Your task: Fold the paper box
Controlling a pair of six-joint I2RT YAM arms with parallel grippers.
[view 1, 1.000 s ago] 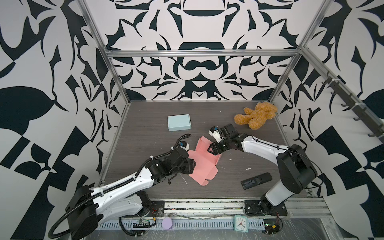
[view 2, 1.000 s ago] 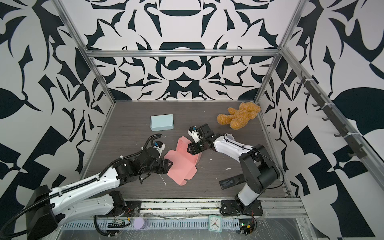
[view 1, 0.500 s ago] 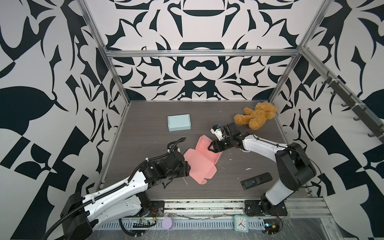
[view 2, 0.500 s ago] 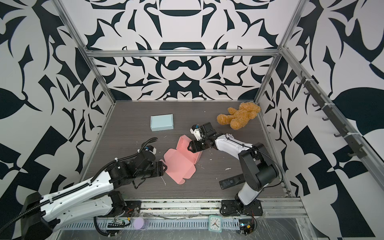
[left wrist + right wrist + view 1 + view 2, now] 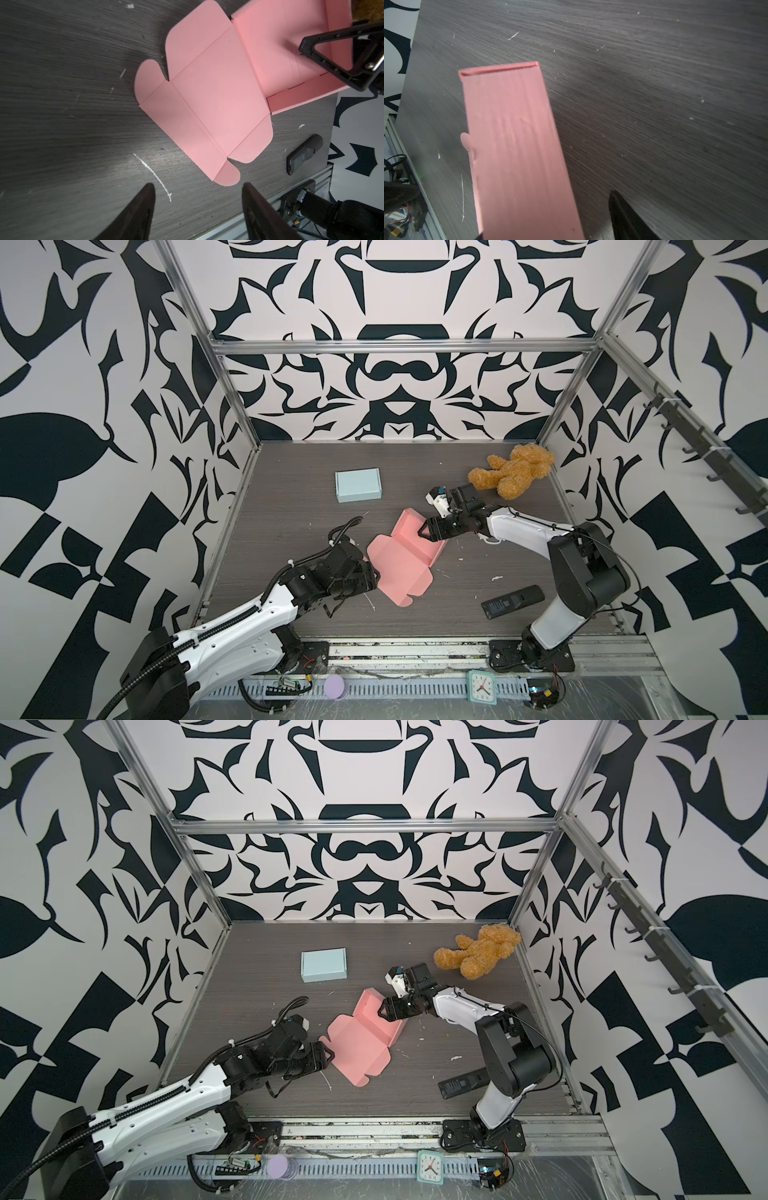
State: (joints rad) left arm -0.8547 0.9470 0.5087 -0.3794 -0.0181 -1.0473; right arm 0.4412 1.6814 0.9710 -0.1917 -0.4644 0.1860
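The pink paper box point(image 5: 399, 560) point(image 5: 357, 1048) lies mid-table, half folded. Its lid panel and rounded flaps point(image 5: 212, 99) are flat on the table and its far tray walls stand up. My left gripper point(image 5: 368, 574) point(image 5: 328, 1052) point(image 5: 197, 187) is open and empty, just off the box's front-left corner. My right gripper point(image 5: 424, 529) point(image 5: 384, 1011) is open astride the far wall point(image 5: 517, 145). One finger point(image 5: 332, 52) is inside the tray. The other finger point(image 5: 623, 216) is outside, apart from the wall.
A closed light-blue box point(image 5: 357, 486) sits at the back left and a teddy bear point(image 5: 513, 472) in the back right corner. A black remote point(image 5: 513, 601) lies front right. A small clock point(image 5: 482, 686) and a purple disc point(image 5: 334, 686) rest on the front rail.
My left gripper has drawn back off the box toward the front and opened a little wider. The right gripper has stayed at the far wall.
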